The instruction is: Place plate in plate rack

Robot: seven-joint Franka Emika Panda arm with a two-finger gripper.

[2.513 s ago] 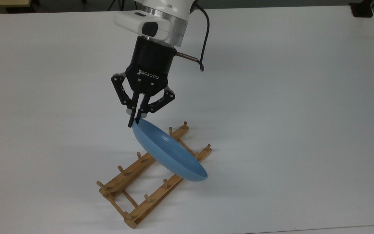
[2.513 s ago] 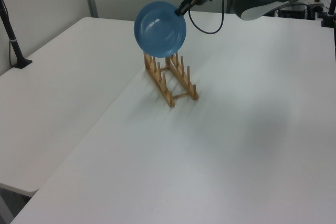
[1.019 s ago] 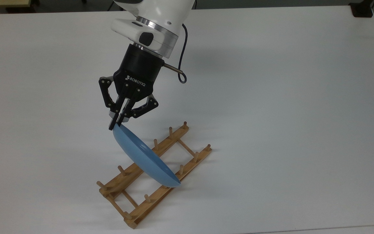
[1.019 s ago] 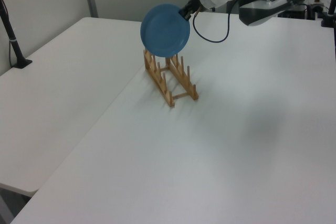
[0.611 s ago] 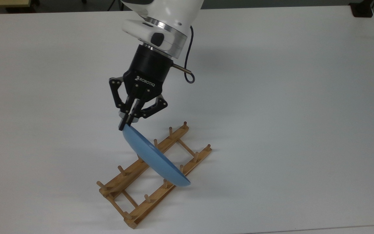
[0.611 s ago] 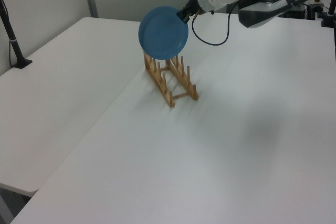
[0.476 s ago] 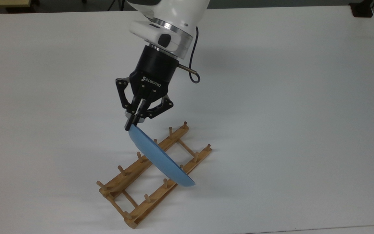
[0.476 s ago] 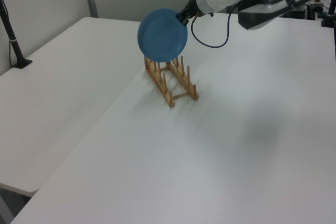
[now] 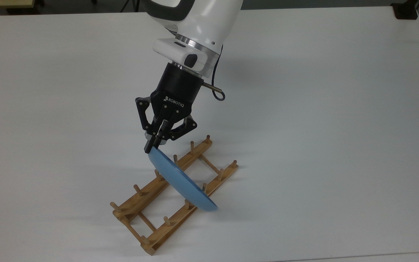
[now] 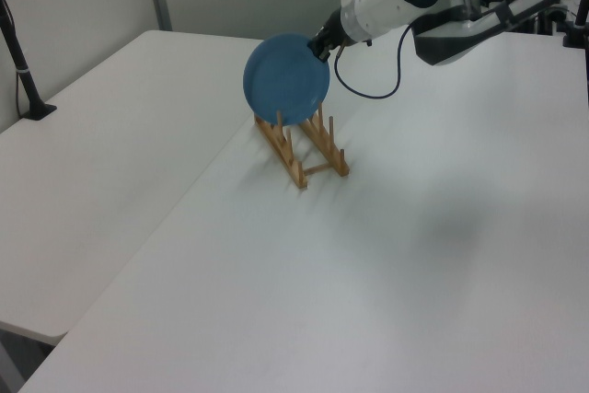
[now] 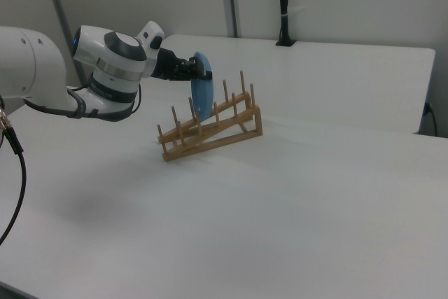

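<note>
While stretching wide and white under everything, table (image 9: 340,109) bears only the plate rack (image 9: 133,204), lying on a slant in the top view, from lower left to upper right. Next in size, the white arm (image 9: 198,22), reaching down from the top view's upper edge, lower and further toward the top view's right than half a second ago. Then the plate (image 9: 180,182), light blue, held nearly on edge, with its lower rim now down among the rack's pegs, between the two rails about midway along; lower than in the earlier pictures, where it hung higher above the frame. In the left view, plate (image 10: 286,79) facing the camera, its bottom edge hidden behind the near pegs of the rack (image 10: 317,156). In the right view, plate (image 11: 202,96) seen edge-on, standing between uprights of the rack (image 11: 231,129); whether resting on a rail or just above, cannot tell. Smallest, the black gripper (image 9: 152,147), pressed together on the plate's upper rim, fingers (image 9: 147,147) pinching the edge as before. In the right view, gripper (image 11: 197,69) at the plate's top edge. Rack itself shifted slightly from half a second ago in the top view.
</note>
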